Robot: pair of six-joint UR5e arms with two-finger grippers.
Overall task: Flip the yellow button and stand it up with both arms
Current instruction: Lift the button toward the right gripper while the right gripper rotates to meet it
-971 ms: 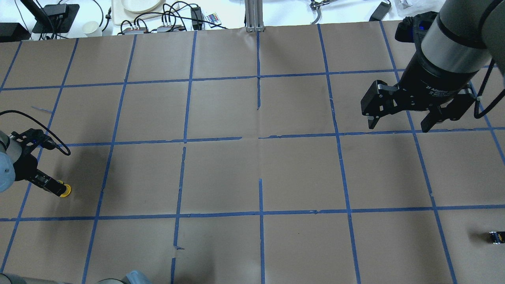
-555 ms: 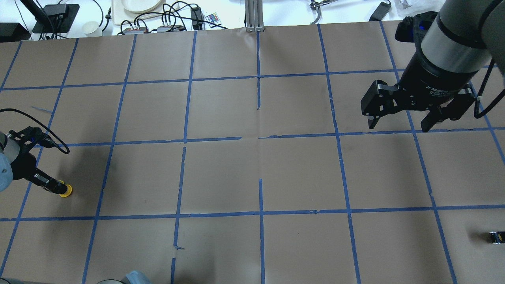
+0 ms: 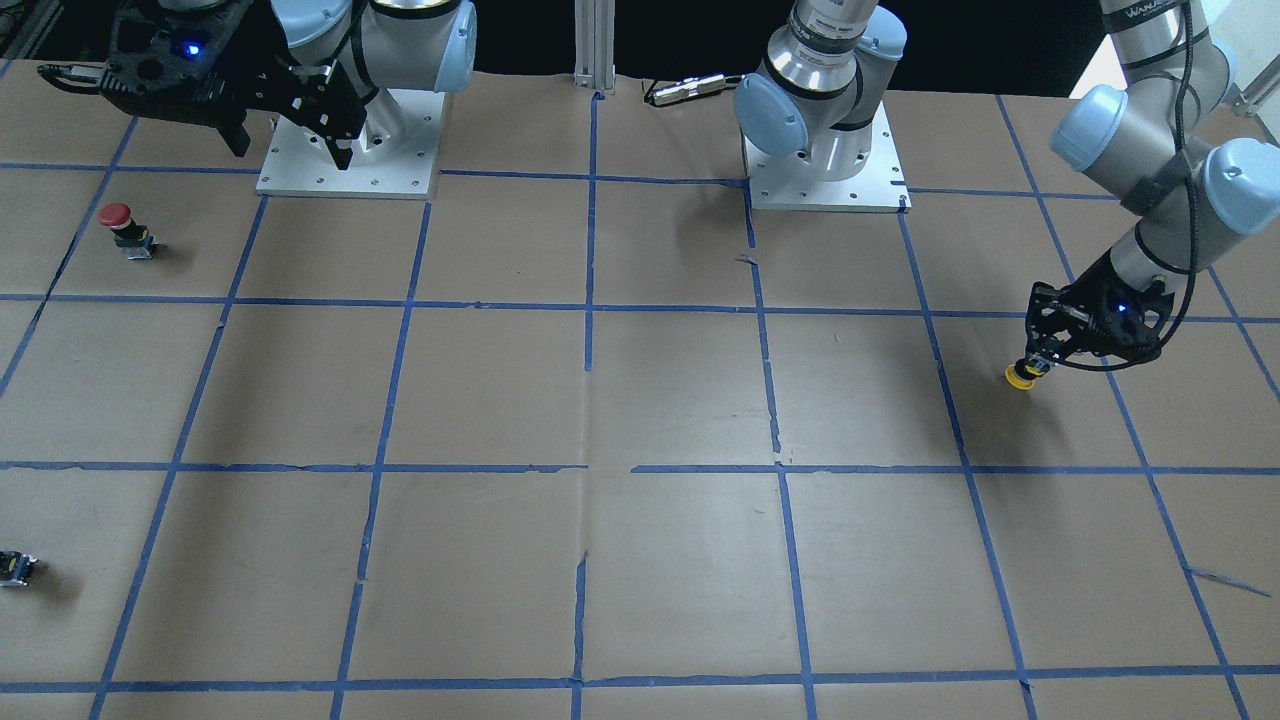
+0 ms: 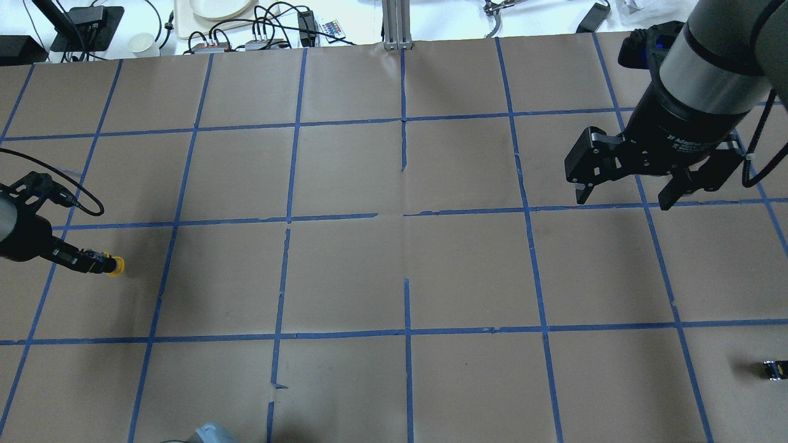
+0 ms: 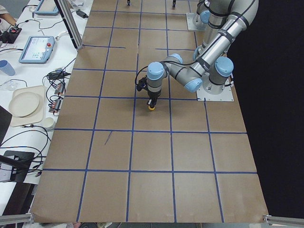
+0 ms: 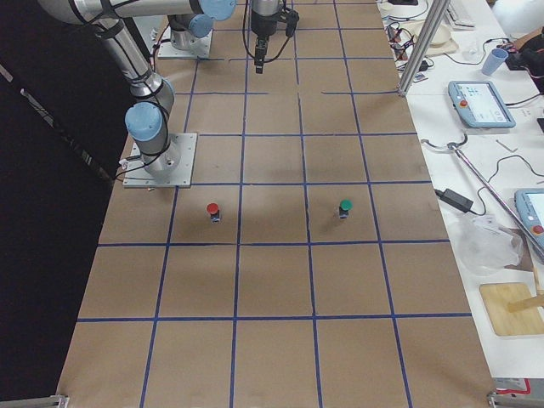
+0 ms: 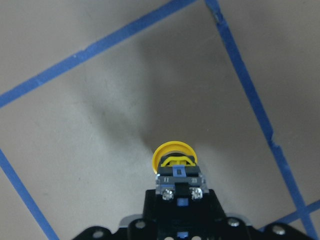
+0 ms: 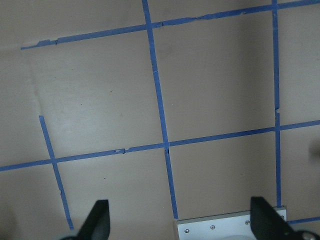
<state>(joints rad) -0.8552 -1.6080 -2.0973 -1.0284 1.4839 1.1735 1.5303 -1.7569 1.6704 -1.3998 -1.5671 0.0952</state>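
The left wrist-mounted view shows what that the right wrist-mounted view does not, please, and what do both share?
Only the left wrist-mounted view shows the yellow button, held by its block body in the left tool, cap pointing away. Only the right wrist-mounted view shows the right tool, open and empty, and a white base plate at the bottom edge. Both show brown paper crossed by blue tape lines.

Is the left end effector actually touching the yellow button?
Touching. The left wrist view shows the left end effector clamped on the body of the yellow button.
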